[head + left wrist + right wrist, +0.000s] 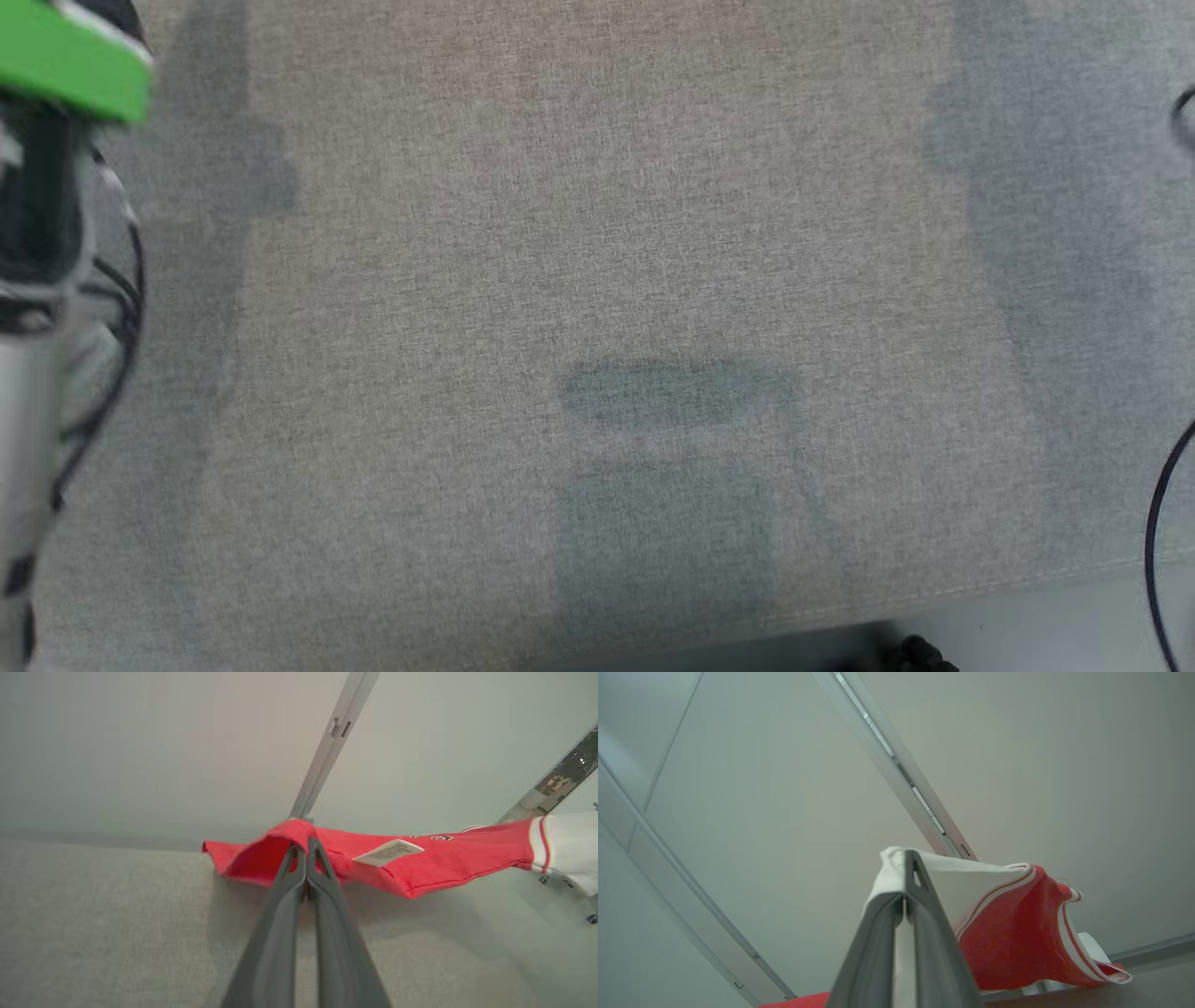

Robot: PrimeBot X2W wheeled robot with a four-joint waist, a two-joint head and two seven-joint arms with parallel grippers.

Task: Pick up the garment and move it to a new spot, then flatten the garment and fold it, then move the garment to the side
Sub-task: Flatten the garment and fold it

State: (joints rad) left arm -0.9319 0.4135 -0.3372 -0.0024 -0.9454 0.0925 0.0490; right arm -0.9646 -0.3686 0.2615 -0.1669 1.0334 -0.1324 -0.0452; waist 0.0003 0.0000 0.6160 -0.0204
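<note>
The shirt (434, 868), stretched between the left gripper (306, 851), clamped on its red hem, and the right gripper (906, 882), clamped on its white part, well above the grey surface (117, 933), should be lowered evenly, tension held.

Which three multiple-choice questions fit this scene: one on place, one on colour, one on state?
1. Where does the right hand grip the garment?
A. red cloth
B. white cloth
C. label
2. Which colours has the garment?
A. red and white
B. blue and yellow
C. black
3. How is the left hand?
A. wide open
B. shut on nothing
C. shut on the garment
Key: 1 B, white cloth wraps its tip; 2 A, both wrist views show them; 3 C, red cloth is pinched in it.
</note>
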